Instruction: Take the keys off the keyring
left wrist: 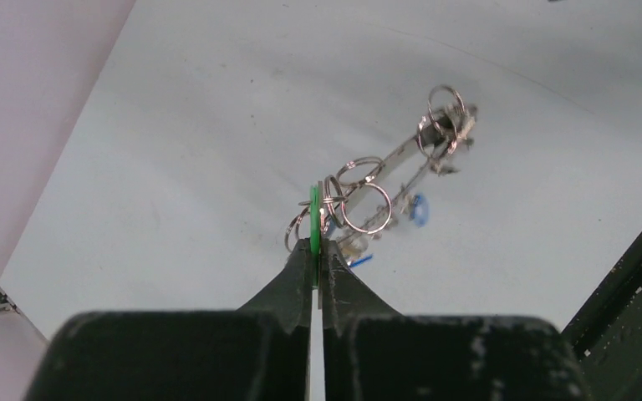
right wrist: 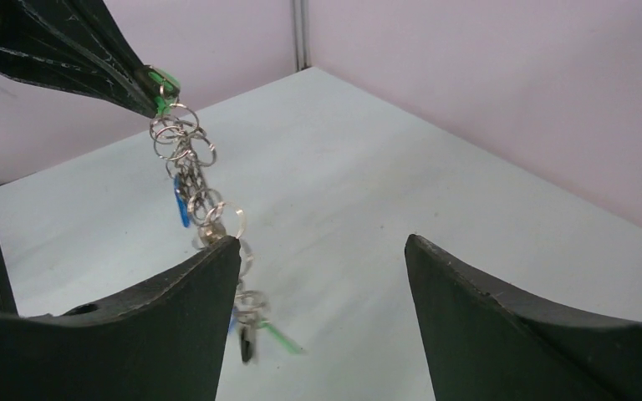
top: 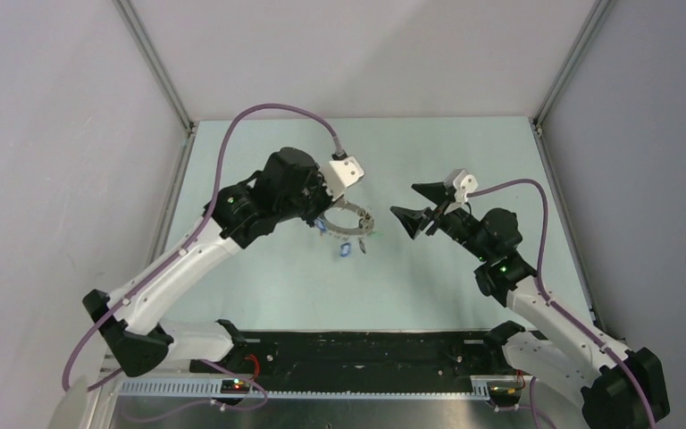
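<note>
My left gripper (top: 325, 214) is shut on a green plastic tag (left wrist: 314, 219) of the bunch and holds it above the table. The keyring (top: 363, 215) reaches out from its tips towards the right arm. It is seen nearly edge-on in the left wrist view (left wrist: 393, 156), with several small split rings on it. A blue-headed key (top: 344, 249) hangs below. In the right wrist view, blue (right wrist: 181, 205), black (right wrist: 245, 342) and green (right wrist: 286, 337) pieces dangle on a chain of rings. My right gripper (top: 416, 206) is open and empty, just right of the bunch.
The pale table (top: 464, 143) is walled by grey panels with aluminium posts (top: 156, 63) at the back corners. A black rail (top: 366, 349) runs along the near edge between the arm bases.
</note>
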{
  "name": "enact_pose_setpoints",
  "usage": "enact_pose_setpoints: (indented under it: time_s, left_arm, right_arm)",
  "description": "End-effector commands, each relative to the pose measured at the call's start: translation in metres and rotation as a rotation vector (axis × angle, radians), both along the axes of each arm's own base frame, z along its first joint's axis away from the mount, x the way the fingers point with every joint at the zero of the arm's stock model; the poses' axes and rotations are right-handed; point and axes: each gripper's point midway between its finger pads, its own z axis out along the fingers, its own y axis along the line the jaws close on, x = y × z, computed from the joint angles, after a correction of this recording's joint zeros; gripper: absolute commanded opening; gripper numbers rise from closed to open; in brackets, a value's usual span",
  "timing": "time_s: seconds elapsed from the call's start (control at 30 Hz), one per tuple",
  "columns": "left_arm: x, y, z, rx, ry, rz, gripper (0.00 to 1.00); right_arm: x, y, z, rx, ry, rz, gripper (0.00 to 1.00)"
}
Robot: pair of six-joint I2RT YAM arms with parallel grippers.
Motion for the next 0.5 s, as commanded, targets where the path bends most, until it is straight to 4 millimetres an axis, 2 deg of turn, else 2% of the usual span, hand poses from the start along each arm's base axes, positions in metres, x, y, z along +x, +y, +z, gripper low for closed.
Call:
enact_pose_setpoints:
  time_s: [0.0, 0.1, 0.13, 0.2, 0.37, 0.47]
  left_arm:
    - [0.002, 0.004, 0.024, -0.064, -0.128, -0.016, 0.0]
    - [-0.016, -0.002, 0.012, 0.046, -0.206, -0.202, 0.0]
    - [-0.017, 0.001, 0.0, 0.098, -0.216, -0.215, 0.0]
    - [-0.019, 0.003, -0.005, 0.17, -0.263, -0.244, 0.0]
    - [-0.025, 0.003, 0.005, 0.155, -0.322, -0.283, 0.0]
    - [-0.034, 0.002, 0.003, 0.109, -0.343, -0.314, 0.0]
  right_arm:
    - [-0.012, 0.003, 0.045, 0.003, -0.172, 0.058, 0.75]
    - [-0.025, 0.012, 0.046, -0.032, -0.216, 0.147, 0.73]
    - [-0.031, 0.016, 0.044, -0.045, -0.225, 0.188, 0.71]
    - [-0.038, 0.024, 0.041, -0.064, -0.225, 0.253, 0.69]
    - [-0.053, 0.045, 0.029, -0.107, -0.23, 0.409, 0.64]
    - [-0.057, 0.058, 0.025, -0.132, -0.25, 0.446, 0.62]
